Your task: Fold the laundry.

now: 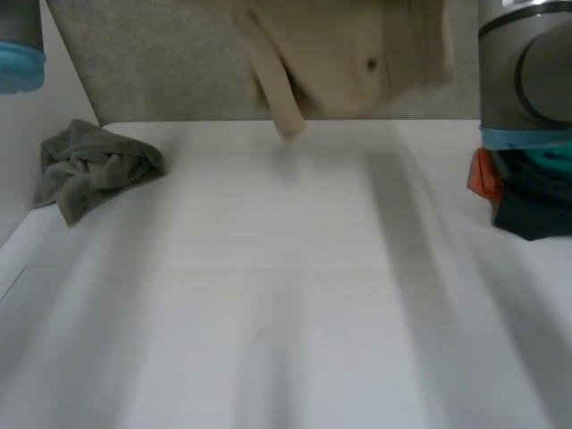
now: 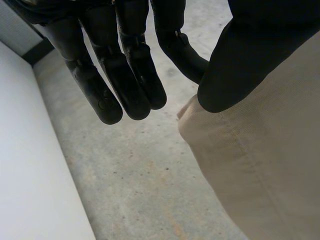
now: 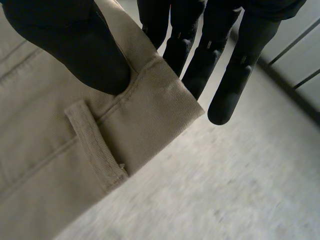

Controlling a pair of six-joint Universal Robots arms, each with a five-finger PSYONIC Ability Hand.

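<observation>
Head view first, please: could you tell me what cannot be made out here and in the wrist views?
- Head view: the beige trousers are blurred and cut off by the edge.
- Head view: the right arm hides part of the orange, teal and black pile.
- Head view: the crumpled grey cloth is of unclear type.
- Wrist views: the thumbs of the left hand and right hand cover the trousers where they pinch.
</observation>
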